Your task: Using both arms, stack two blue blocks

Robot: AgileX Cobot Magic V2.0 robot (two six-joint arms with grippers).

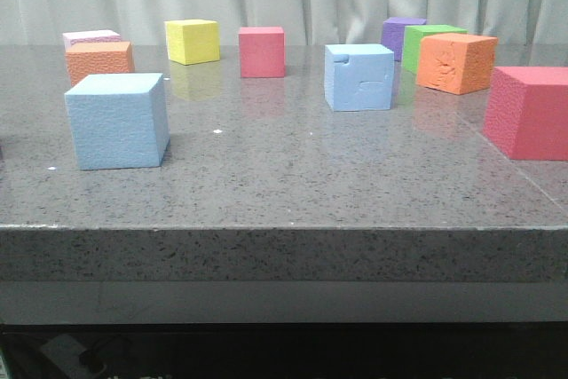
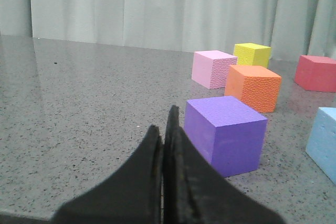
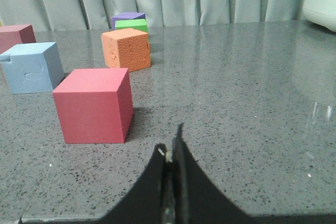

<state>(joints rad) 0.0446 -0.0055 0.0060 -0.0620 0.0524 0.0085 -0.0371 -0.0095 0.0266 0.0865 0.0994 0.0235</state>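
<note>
The front camera looks low across the surface (image 1: 284,175); both wrist cameras sit close above it, only the right one showing the notched blue block (image 1: 358,76) (image 3: 31,67).

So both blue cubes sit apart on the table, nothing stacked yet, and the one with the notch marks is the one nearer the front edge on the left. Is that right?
Nearly. The two blue blocks do stand apart and unstacked, but the notched blue block is the farther one, right of the middle. The one near the front edge on the left is the plain blue block, with a pebbly face and no notches. The front view shows this.
</note>
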